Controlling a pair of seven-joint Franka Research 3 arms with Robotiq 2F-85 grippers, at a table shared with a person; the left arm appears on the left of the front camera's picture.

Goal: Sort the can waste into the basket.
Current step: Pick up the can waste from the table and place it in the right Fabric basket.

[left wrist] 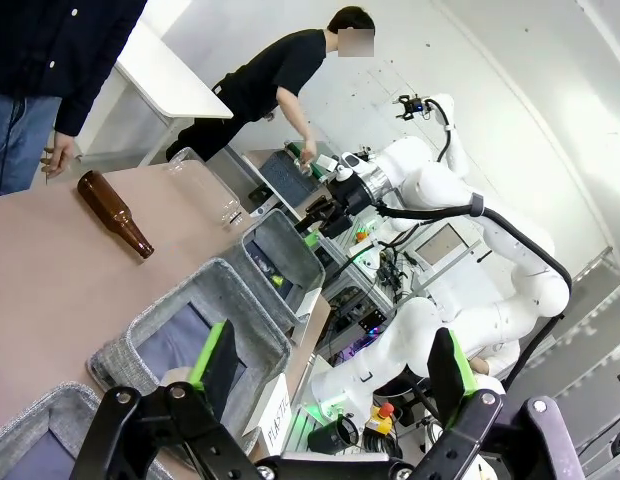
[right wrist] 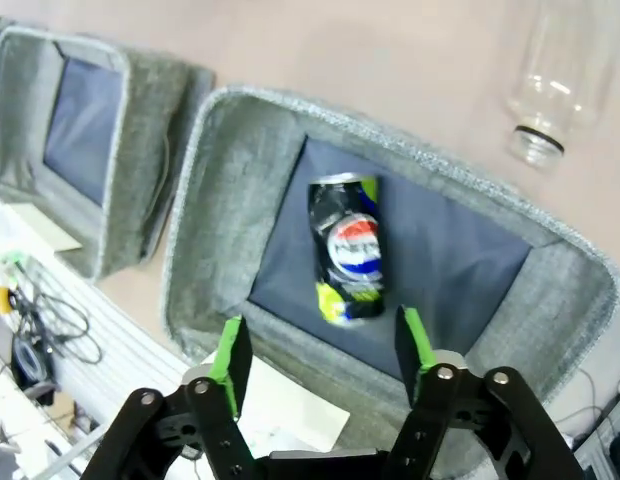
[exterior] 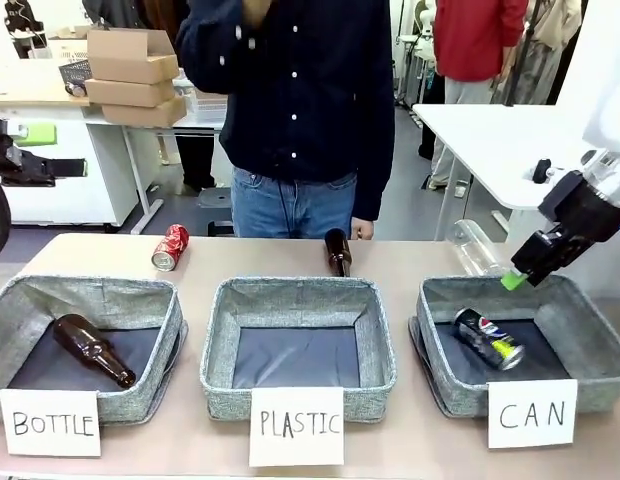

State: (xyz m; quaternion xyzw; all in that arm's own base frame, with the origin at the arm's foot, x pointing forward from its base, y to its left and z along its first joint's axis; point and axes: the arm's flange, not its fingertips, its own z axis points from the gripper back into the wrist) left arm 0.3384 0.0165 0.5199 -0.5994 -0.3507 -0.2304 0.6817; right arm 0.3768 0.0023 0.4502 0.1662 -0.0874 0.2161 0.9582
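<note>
A dark blue-black can [exterior: 488, 338] with a red-white-blue logo lies on its side in the grey basket [exterior: 590, 330] carded CAN. My right gripper [exterior: 515, 280] hangs open above the basket. In the right wrist view the can [right wrist: 347, 250] lies free on the dark lining below my right gripper [right wrist: 323, 358], whose fingers touch nothing. A red can [exterior: 170, 247] lies on the table behind the left basket. My left gripper [left wrist: 332, 358] stands open and empty, raised at the far left edge [exterior: 52, 150].
The BOTTLE basket [exterior: 15, 300] holds a brown bottle [exterior: 93, 349]. The PLASTIC basket [exterior: 220, 330] stands in the middle. Another brown bottle [exterior: 337, 250] and a clear plastic bottle [exterior: 475, 247] lie on the table behind the baskets. A person stands at the far edge.
</note>
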